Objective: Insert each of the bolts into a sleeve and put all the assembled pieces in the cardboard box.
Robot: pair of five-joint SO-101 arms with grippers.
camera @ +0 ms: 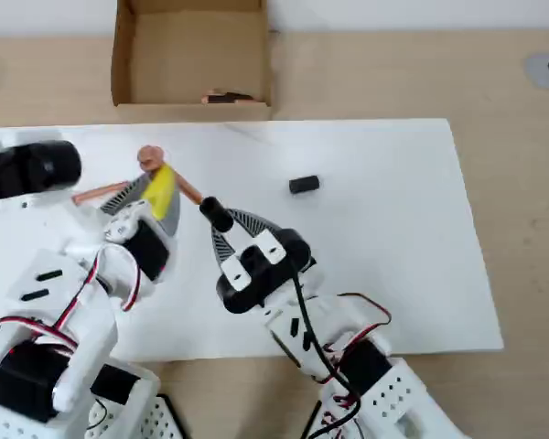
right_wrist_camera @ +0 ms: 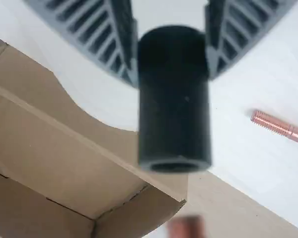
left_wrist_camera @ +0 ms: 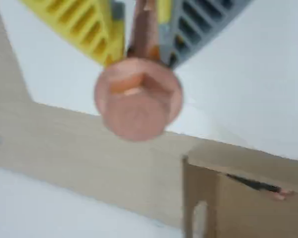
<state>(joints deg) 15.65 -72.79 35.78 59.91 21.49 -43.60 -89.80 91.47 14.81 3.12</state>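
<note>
**Mating bolt to sleeve: alignment notes**

The left claw [camera: 158, 183] is closed on a bolt [camera: 150, 157], gripping the shank. The head sticks out past the fingertips toward the box [camera: 123, 55]. The right claw [camera: 221, 224], just beside it, is clamped on a sleeve [camera: 214, 213] lifted off the sheet [camera: 393, 256], with the open bore facing away from the wrist.

Judgement: the head points away from the sleeve and the shank sticks out toward it, so the threaded end is likely free to enter. I cannot tell how much of it is exposed.

- Present the thread first.
- Bring both axes onto one line before closing the gap.
- Advance slowly, and hold the sleeve firmly so it cannot tilt.

A spare sleeve [camera: 304, 185] and a loose bolt [camera: 101, 194] lie on the sheet.
</note>
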